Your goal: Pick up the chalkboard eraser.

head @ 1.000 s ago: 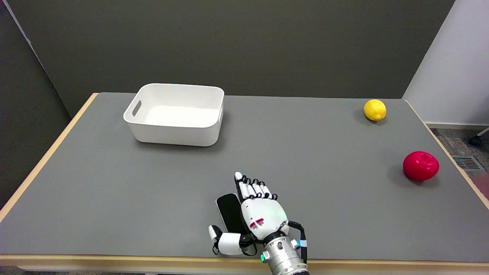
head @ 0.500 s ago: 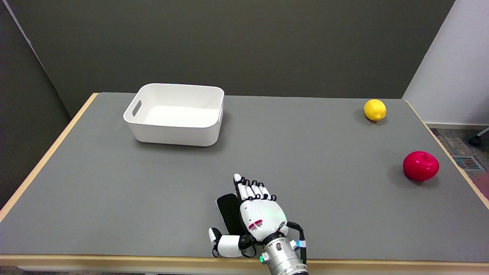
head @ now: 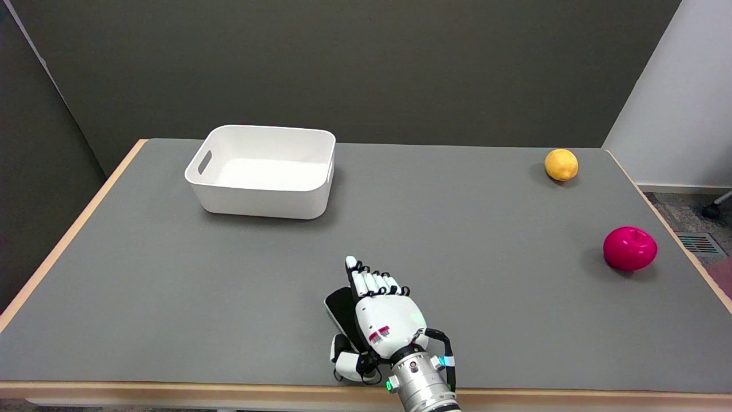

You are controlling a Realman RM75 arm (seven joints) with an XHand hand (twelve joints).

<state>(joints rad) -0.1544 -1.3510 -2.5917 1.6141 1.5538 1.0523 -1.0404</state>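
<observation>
The right hand (head: pixel 380 317) has a glossy white shell with a small red label, white fingers with black joints, a silver wrist, a looping black cable and green lights.

You see a matt grey surface (head: pixel 171 297) edged in pale wood, a smooth white plastic bin (head: pixel 260 197), a glossy magenta apple (head: pixel 629 248)

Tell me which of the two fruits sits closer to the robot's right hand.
The glossy red apple near the table's right edge; the yellow lemon lies farther back, toward the far right corner, so farther from the right hand.
</observation>
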